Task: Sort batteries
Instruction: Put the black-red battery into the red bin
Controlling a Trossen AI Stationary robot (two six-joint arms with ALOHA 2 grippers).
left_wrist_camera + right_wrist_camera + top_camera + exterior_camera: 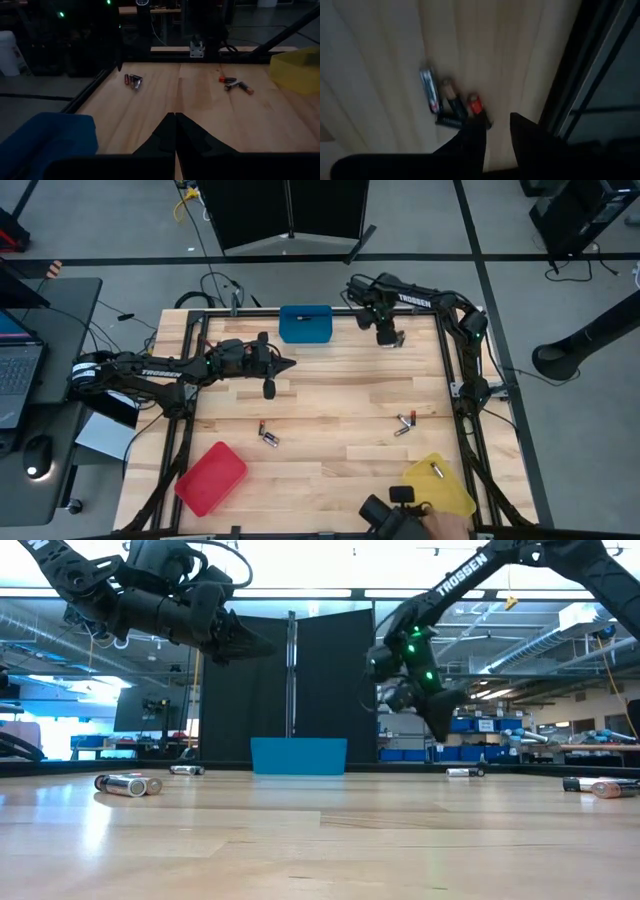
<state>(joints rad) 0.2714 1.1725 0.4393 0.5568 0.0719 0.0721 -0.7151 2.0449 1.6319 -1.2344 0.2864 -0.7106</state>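
Wooden table (330, 395): we are working over it with most of the sorting undone.
Right claw (388, 338): we are hanging it above the table, just beside the blue bin (305, 323), fingers parted with a gap between them; in its wrist view nothing is lying in that gap, so we are judging it released and empty.
Left claw (285, 363): we are keeping it clenched on nothing, fingertips meeting, waiting in the air on the other side of the blue bin from the right claw.
Batteries near the right claw: a small cluster (404, 422) is lying loose on the wood, well apart from the claw, between it and the yellow bin (440, 485); the claw's own camera is looking at another cluster, on the wood under the claw.
Batteries near the left claw: a pair (267, 435) is lying loose on the wood, between that claw and the red bin (211, 478).
Done: one battery (436, 471) is resting in the yellow bin; a pale mark in the blue bin may be another, though we are unable to tell.
Red bin: we are seeing nothing in it.
Left to do: we are judging all the loose groups as waiting for pickup, so the task is looking early to midway.
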